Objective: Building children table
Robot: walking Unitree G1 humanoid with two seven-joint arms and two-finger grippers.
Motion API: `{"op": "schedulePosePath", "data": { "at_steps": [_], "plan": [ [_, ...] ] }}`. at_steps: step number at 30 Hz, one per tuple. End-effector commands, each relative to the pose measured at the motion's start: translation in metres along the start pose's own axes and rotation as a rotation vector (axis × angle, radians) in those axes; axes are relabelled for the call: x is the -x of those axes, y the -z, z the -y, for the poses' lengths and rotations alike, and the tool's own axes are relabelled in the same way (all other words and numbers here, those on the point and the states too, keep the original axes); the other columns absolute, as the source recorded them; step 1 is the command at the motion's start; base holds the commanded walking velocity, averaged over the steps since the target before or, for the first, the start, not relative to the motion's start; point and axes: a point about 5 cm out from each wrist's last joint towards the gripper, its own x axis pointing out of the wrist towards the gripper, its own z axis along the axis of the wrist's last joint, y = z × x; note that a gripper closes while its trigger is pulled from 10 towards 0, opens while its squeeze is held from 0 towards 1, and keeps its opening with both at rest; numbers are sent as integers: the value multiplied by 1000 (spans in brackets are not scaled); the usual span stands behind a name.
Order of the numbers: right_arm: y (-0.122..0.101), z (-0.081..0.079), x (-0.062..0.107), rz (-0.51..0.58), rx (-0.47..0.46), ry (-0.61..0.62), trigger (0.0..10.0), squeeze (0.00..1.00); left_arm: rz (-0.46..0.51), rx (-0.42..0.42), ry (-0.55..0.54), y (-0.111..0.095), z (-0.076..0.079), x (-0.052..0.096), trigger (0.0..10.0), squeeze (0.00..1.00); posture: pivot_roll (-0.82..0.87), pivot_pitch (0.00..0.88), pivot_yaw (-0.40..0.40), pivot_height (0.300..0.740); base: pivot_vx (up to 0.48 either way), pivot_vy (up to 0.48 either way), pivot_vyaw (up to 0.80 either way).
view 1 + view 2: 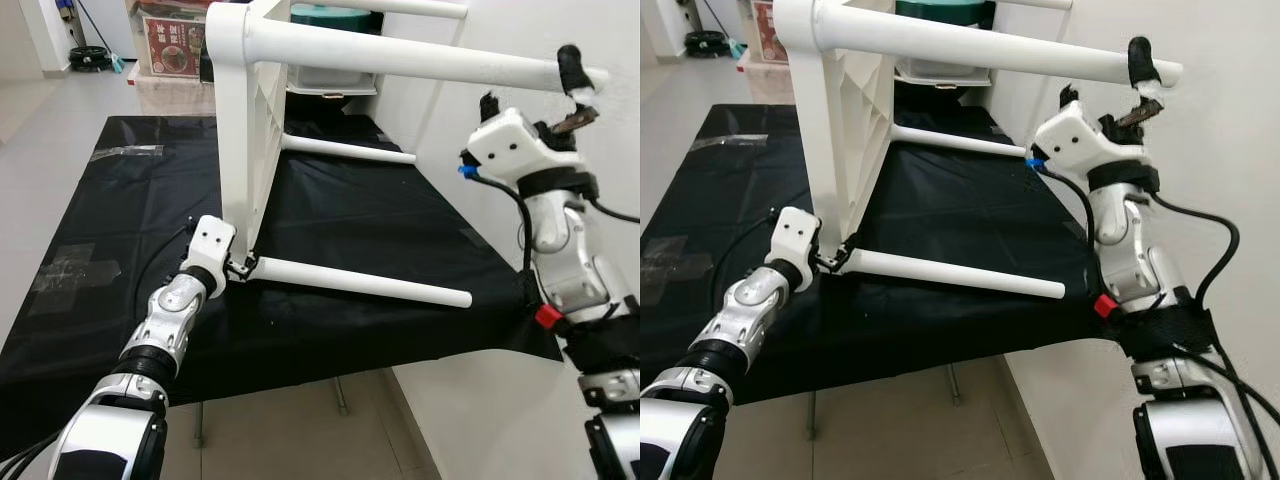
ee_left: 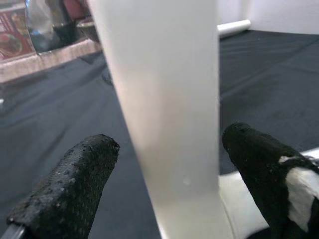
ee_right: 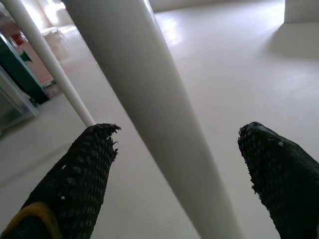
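Observation:
A white children's table (image 1: 245,120) stands on its side on the black-covered worktop (image 1: 120,220), its legs pointing right. My left gripper (image 1: 240,265) is at the tabletop's lower corner, where the lower leg (image 1: 360,282) joins. In the left wrist view its fingers (image 2: 65,189) stand open on either side of the white slab edge (image 2: 169,124), with gaps on both sides. My right gripper (image 1: 573,95) is raised at the free end of the upper leg (image 1: 400,58). It is open, and the leg (image 3: 149,109) runs between its fingertips (image 3: 84,174) untouched.
A far leg (image 1: 345,148) lies low across the worktop's back. Grey tape patches (image 1: 75,268) mark the cloth at the left. Storage boxes (image 1: 170,45) and a green-lidded bin (image 1: 335,15) stand behind. A white wall (image 1: 480,30) closes the right side. The worktop's front edge drops to tiled floor (image 1: 290,430).

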Motion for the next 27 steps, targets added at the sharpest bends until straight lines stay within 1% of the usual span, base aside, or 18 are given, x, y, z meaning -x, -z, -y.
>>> {"op": "schedulePosePath", "data": {
  "at_steps": [1, 2, 8, 9, 10, 11, 12, 13, 16, 17, 19, 20, 21, 22, 23, 24, 27],
  "plan": [
    [1, -2, -4, 8, 61, -24, 10000, 1000, -2, -10, 9, 0, 0, -1, 10000, 0, -40, 0, -80, 740, 0, 0, 0],
    [1, -4, -6, 10, 85, -42, 10000, 1000, -2, -10, 8, 0, -1, -1, 10000, 0, -40, 0, -80, 740, 0, 0, 0],
    [4, -6, -10, -1, 120, -70, 10000, 1000, -3, -8, 5, -1, -2, -1, 10000, 0, -45, 0, -81, 740, 0, 0, 0],
    [5, -7, -12, -8, 131, -78, 10000, 765, -4, -6, 4, -1, -2, -2, 10000, 0, -45, 0, -83, 740, 0, 0, 0],
    [5, -7, -12, -8, 131, -78, 10000, 765, -4, -6, 4, -1, -2, -2, 10000, 0, -45, 0, -83, 740, 0, 0, 0],
    [4, -7, -15, -10, 134, -82, 10000, 153, -7, -8, 5, -2, -3, -3, 10000, 0, -46, 0, -84, 740, 0, 0, 0],
    [4, -8, -16, -10, 132, -88, 10000, 0, -11, -9, 7, -2, -3, -4, 10000, 0, -47, 0, -83, 740, 0, 0, 0],
    [4, -8, -16, -10, 125, -93, 8941, 0, -14, -10, 8, -2, -3, -5, 10000, 0, -48, 0, -82, 740, 0, 0, 0],
    [4, -9, -17, -11, 124, -96, 8941, 0, -15, -9, 9, -3, -3, -5, 10000, 0, -48, 0, -82, 740, 0, 0, 0],
    [6, -10, -17, -17, 131, -101, 7725, 0, -14, -7, 10, -4, -4, -6, 10000, 0, -49, 0, -80, 740, 0, 0, 0],
    [6, -10, -17, -17, 131, -101, 7725, 0, -14, -7, 10, -4, -4, -6, 10000, 0, -49, 0, -80, 740, 0, 0, 0],
    [9, -10, -17, -25, 142, -105, 7020, 0, -12, -5, 12, -6, -3, -7, 10000, 0, -50, 0, -80, 740, 0, 0, 0],
    [9, -10, -17, -25, 142, -105, 7020, 0, -12, -5, 12, -6, -3, -7, 10000, 0, -50, 0, -80, 740, 0, 0, 0],
    [16, -9, -18, -43, 159, -117, 2431, 0, -9, -3, 16, -8, -3, -9, 10000, 0, -54, 0, -81, 740, 0, 0, 0],
    [16, -9, -18, -43, 159, -117, 2431, 0, -9, -3, 16, -8, -3, -9, 10000, 0, -54, 0, -81, 740, 0, 0, 0],
    [18, -8, -19, -46, 162, -119, 0, 0, -9, -2, 17, -8, -3, -9, 10000, 0, -56, 0, -80, 740, 0, 0, 0],
    [18, -8, -20, -47, 162, -121, 0, 0, -10, -3, 18, -8, -2, -9, 10000, 0, -56, 0, -80, 740, 0, 0, 0]
  ]
}}
